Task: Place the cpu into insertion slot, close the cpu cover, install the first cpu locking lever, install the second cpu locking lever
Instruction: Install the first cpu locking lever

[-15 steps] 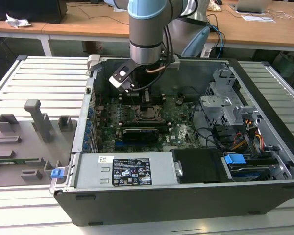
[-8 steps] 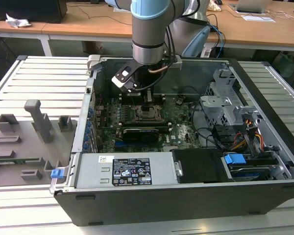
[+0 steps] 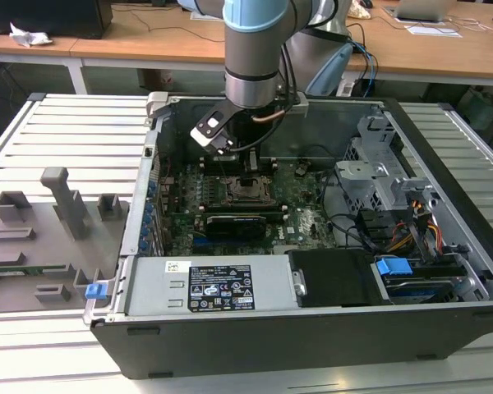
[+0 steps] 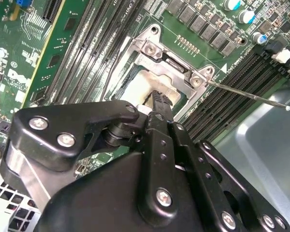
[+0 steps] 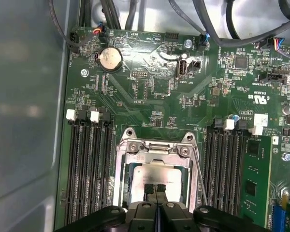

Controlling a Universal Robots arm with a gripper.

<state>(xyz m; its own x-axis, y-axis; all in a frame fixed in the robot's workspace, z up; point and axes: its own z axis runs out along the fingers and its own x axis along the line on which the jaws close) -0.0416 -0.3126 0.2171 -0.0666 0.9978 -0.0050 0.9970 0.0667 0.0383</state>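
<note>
Fingers (image 5: pixel 149 189) pressed together, tips just above cpu (image 5: pixel 157 175) seated in insertion slot (image 3: pixel 248 190), cpu cover (image 5: pixel 152 149) down around it, 1 locking lever (image 4: pixel 246 94) jutting out adj. to socket.

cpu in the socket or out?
In: the cpu lies flat inside the socket rim, with the gripper tips over it.

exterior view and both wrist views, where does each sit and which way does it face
Exterior view: off the arm, looking down into the computer case; arm and gripper show.
First wrist view: on the wrist, straight down on the cpu; fingertips show.
Second wrist view: on the wrist, slanting past the gripper's body.
Both wrist views share cpu and cpu cover.
</note>
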